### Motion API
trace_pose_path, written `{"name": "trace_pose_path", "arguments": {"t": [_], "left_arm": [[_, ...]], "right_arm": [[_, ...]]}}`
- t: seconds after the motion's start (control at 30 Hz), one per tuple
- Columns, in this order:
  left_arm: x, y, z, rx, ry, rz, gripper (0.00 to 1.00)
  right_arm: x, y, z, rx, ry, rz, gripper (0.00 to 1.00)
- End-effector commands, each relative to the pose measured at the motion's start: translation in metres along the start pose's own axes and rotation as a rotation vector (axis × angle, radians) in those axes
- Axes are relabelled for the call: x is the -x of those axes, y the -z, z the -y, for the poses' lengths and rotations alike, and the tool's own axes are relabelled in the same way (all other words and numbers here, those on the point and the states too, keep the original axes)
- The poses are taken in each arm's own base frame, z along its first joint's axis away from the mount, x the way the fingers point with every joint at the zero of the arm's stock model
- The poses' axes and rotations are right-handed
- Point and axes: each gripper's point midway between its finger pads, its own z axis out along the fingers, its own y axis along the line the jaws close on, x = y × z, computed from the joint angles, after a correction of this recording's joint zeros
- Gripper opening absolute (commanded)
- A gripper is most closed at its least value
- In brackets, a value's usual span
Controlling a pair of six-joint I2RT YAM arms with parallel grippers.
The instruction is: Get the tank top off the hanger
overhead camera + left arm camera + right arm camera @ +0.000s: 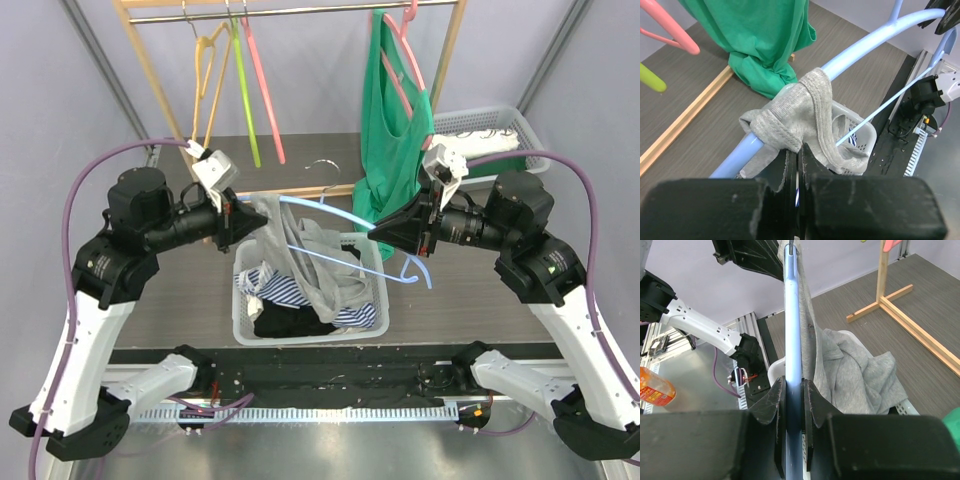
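Observation:
A grey tank top [310,265] hangs from a light blue hanger [310,203] held over a white basket [240,330]. My left gripper [243,222] is shut on the top's strap at the hanger's left end; in the left wrist view the jaws [799,150] pinch the grey ribbed strap [805,115], which is still looped over the blue hanger arm [865,47]. My right gripper [375,232] is shut on the hanger's right end; in the right wrist view [795,390] the blue bar [792,315] runs between the jaws, with the grey cloth [855,370] draped beside it.
The basket holds striped and black clothes [290,315]. A wooden rack [150,80] behind carries a green top [395,120] on a pink hanger and several bare hangers [240,90]. A second white basket [490,135] stands at the back right.

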Motion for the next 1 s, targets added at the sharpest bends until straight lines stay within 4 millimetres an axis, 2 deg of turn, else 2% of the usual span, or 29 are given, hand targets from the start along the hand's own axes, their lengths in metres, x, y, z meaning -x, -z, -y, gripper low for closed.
{"name": "trace_pose_path", "arguments": {"t": [0.0, 0.13, 0.23, 0.33, 0.47, 0.53, 0.77, 0.9, 0.97], "left_arm": [[0.037, 0.018, 0.0, 0.039, -0.075, 0.108, 0.0], [0.068, 0.045, -0.002, 0.12, -0.165, 0.185, 0.0], [0.077, 0.059, -0.01, 0.196, -0.222, 0.205, 0.0], [0.077, 0.066, -0.022, 0.275, -0.259, 0.199, 0.0], [0.061, 0.054, -0.031, 0.28, -0.255, 0.151, 0.0], [0.055, 0.049, -0.028, 0.246, -0.243, 0.137, 0.0], [0.038, 0.028, -0.037, 0.226, -0.181, 0.08, 0.0], [0.036, 0.02, -0.048, 0.26, -0.199, 0.061, 0.0], [0.033, 0.014, -0.042, 0.22, -0.19, 0.049, 0.0]], "right_arm": [[0.027, 0.009, -0.007, -0.014, 0.074, 0.072, 0.01], [0.012, 0.012, 0.0, -0.058, 0.06, 0.028, 0.01], [0.005, 0.02, -0.003, -0.072, 0.057, 0.019, 0.01], [0.006, 0.034, -0.014, -0.085, 0.068, 0.029, 0.01], [0.01, 0.058, -0.021, -0.155, 0.106, 0.045, 0.01], [0.015, 0.074, -0.028, -0.187, 0.134, 0.06, 0.01], [0.037, 0.117, -0.048, -0.283, 0.187, 0.118, 0.01], [0.036, 0.132, -0.046, -0.349, 0.19, 0.137, 0.01], [0.04, 0.136, -0.039, -0.404, 0.18, 0.151, 0.01]]}}
